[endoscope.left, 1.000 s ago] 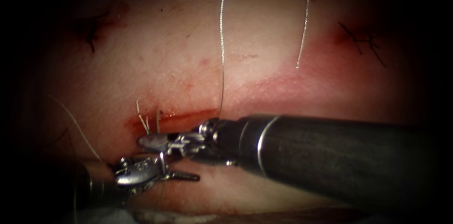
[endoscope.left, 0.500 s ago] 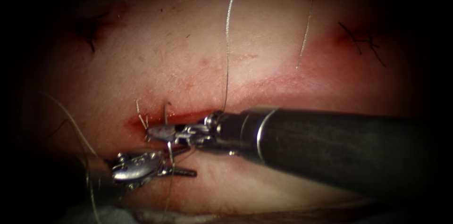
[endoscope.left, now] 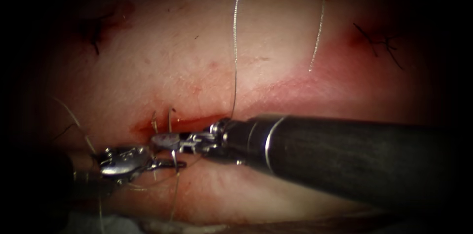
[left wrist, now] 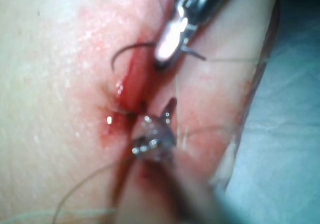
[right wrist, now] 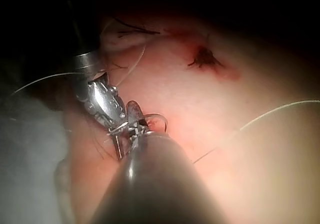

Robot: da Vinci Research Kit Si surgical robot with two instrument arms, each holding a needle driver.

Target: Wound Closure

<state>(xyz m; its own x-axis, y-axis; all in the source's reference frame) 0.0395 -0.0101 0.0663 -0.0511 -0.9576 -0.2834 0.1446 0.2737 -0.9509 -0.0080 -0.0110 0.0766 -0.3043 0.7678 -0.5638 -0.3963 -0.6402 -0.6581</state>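
Pale cloth (left wrist: 285,134) under bench setup, dark surround, lit centre

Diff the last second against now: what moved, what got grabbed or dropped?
The left claw slid left and up along the cut, ending just below the right claw. The right claw barely shifted. The long thread rising from the cut swayed slightly. No clear grab or release; what either claw holds is too small to tell. The tissue and the old stitches are unchanged.

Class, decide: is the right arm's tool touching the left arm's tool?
Apart. The left wrist view shows a strip of bare tissue between the right arm's tool and the left arm's tool. What either holds is unclear.
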